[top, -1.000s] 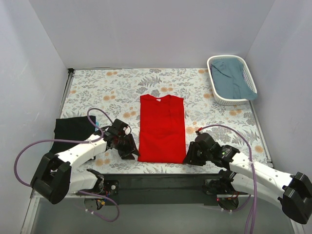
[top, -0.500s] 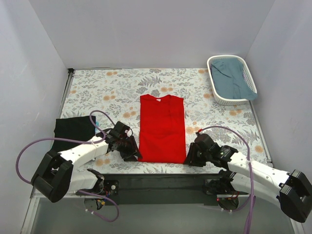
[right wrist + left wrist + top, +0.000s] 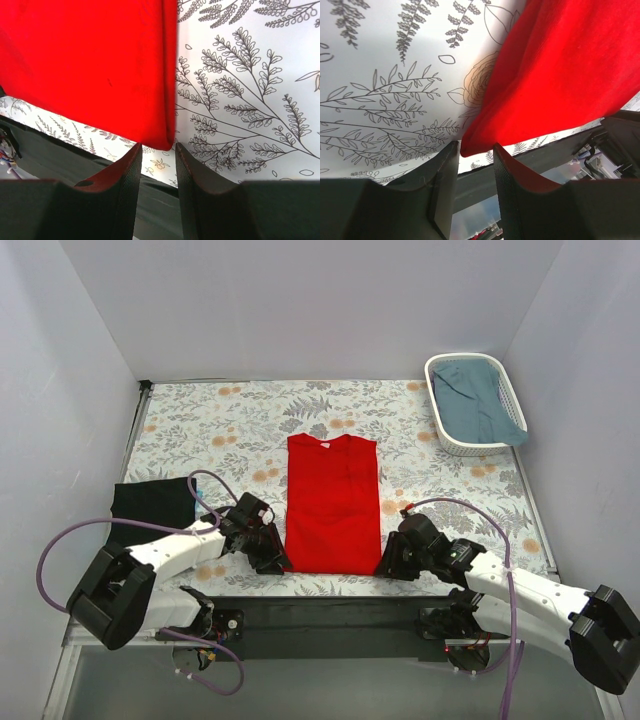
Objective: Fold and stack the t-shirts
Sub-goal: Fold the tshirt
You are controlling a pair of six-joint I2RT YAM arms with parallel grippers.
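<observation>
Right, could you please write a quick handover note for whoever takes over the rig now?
Left gripper: open, fingers astride the red t-shirt's near left corner, not clamped.
Right gripper: open, at its near right corner.
The red t-shirt lies mid-table, folded into a long strip; the black t-shirt sits apart at the table's left edge.
Done: sides folded in. Left: probably grip both corners, fold crosswise, stack the shirts.

t-shirt (image 3: 333,505) central, second t-shirt (image 3: 150,505) left — basket (image 3: 468,448) behind-right
</observation>
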